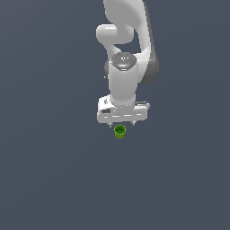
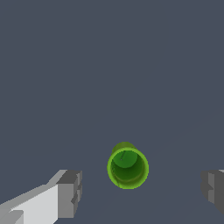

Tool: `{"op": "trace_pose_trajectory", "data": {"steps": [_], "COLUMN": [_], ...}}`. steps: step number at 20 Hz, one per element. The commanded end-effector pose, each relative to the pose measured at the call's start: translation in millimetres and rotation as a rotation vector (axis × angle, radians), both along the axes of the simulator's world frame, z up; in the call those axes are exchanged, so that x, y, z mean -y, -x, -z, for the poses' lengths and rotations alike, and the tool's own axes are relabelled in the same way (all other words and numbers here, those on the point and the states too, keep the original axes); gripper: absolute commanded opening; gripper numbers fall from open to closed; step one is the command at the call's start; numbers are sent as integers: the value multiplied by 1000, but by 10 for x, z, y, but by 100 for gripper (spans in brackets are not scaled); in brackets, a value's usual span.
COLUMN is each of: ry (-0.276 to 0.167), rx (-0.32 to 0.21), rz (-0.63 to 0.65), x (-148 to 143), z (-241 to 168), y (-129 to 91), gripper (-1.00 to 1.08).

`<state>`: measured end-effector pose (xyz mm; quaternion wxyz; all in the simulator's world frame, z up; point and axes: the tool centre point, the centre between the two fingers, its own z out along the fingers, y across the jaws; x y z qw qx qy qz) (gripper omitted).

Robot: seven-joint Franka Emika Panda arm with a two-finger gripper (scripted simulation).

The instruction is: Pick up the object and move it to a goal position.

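Where the exterior view looks onto the plain dark grey floor (image 1: 49, 179), the white arm (image 1: 123, 81) hangs with its wrist turned down, and the gripper (image 1: 122, 124) sits just over the green cup (image 1: 120, 131), which stands upright with its mouth open upward; whether the fingertips reach as low as its rim cannot be told from here, and no goal marker shows anywhere. In the wrist view the cup (image 2: 127, 167) lies between the two grey finger pads (image 2: 70, 194), each pad well clear of the rim band, so the jaws stand wide apart and grip nothing. The cup sits roughly midway in the gap, perhaps a little nearer the pad on the white finger. This reads as the approach step of the pick, with alignment about done and the grasp not yet made. The next move calls for a straight descent until the pads flank the cup's wall below the rim, then a closing squeeze that does not tip it, before any lift toward the goal.
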<state>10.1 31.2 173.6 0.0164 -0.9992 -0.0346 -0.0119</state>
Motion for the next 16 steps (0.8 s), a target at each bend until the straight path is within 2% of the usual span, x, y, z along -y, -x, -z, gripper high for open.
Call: {"op": "trace_pose_trajectory", "data": {"steps": [1,8,16], "ry": [-2,1,12], "rx": [0,0,-1], "rz": [-2,-32,-154], "x": [-11,-1,19], "z": [-4,25,133], "y": [-1,9,51], "gripper": [100,100,100]}}
